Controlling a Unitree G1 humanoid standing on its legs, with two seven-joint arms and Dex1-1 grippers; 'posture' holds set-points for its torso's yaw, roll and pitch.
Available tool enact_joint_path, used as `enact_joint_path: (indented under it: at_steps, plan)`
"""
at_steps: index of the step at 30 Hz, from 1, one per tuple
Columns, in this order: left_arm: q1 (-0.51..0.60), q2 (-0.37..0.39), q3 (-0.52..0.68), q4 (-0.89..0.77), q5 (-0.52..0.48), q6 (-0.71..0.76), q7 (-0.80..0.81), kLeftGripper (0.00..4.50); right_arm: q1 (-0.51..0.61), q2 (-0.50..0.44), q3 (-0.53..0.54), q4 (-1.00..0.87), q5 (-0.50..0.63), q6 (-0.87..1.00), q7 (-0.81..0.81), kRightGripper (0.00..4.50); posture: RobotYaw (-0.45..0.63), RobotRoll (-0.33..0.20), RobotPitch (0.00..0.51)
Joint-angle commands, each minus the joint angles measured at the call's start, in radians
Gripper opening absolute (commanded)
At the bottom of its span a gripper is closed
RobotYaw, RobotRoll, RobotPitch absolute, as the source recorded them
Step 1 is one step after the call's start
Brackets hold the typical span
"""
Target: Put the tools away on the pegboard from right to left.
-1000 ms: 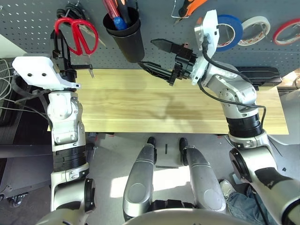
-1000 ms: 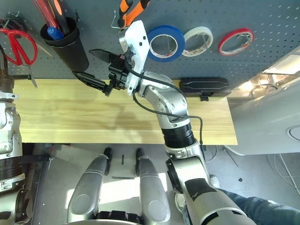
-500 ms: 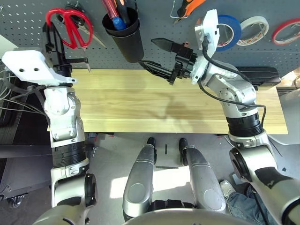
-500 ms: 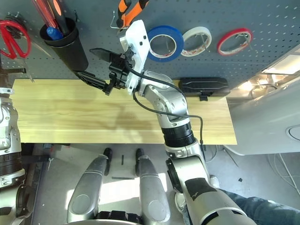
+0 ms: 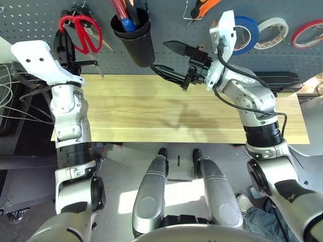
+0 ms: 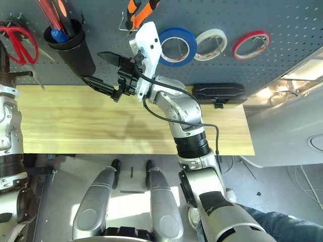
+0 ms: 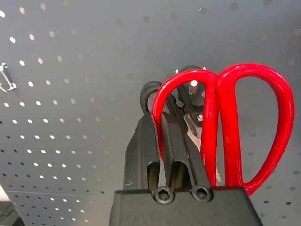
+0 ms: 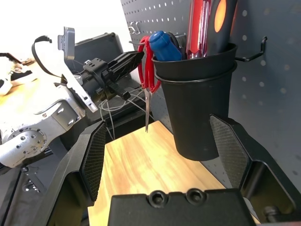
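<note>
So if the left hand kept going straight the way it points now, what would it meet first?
Most likely the pegboard, at its metal peg. The left hand, shut on the red-handled scissors, points straight at the panel, with the peg showing through a handle loop. How far off is unclear.

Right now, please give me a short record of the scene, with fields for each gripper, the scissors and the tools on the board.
left gripper: shut on red-handled scissors, held up at the pegboard
right gripper: open, holding nothing, beside the black cup
black cup: holds blue-handled screwdriver
already hung: pliers, blue tape roll
table: bare wood
</note>
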Motion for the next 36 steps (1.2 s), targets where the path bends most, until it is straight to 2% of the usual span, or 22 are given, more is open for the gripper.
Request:
enact_joint_path:
  at_steps: [1, 6, 12, 13, 20, 28, 36]
  plan:
    - [0.043, 0.01, -0.044, 0.045, 0.058, -0.055, -0.017, 0.88, 0.016, -0.001, -0.001, 0.01, -0.015, -0.026, -0.013, 4.5, 0.11, 0.0, 0.403]
    - [0.126, 0.0, -0.128, 0.038, 0.113, -0.155, -0.07, 2.41, 0.094, -0.01, -0.007, 0.063, -0.053, -0.091, -0.034, 4.5, 0.1, 0.0, 0.411]
    - [0.202, -0.064, -0.195, 0.062, 0.095, -0.071, -0.124, 4.33, 0.208, -0.031, -0.019, 0.198, -0.137, -0.17, -0.117, 4.5, 0.1, 0.0, 0.414]
    - [0.208, -0.076, -0.202, 0.075, 0.089, -0.054, -0.137, 4.48, 0.224, -0.034, -0.02, 0.218, -0.149, -0.194, -0.126, 4.5, 0.1, 0.0, 0.414]
    - [0.221, -0.115, -0.241, 0.15, 0.102, -0.046, -0.166, 4.48, 0.308, -0.051, -0.063, 0.302, -0.22, -0.294, -0.233, 4.5, 0.09, 0.0, 0.407]
    - [0.187, -0.13, -0.229, 0.255, 0.108, -0.041, -0.135, 4.48, 0.355, -0.08, -0.199, 0.367, -0.237, -0.31, -0.418, 4.5, 0.06, 0.0, 0.412]
    - [0.114, -0.136, -0.208, 0.399, 0.098, -0.013, -0.089, 4.48, 0.31, -0.154, -0.311, 0.569, -0.223, -0.343, -0.485, 4.5, 0.03, 0.0, 0.424]
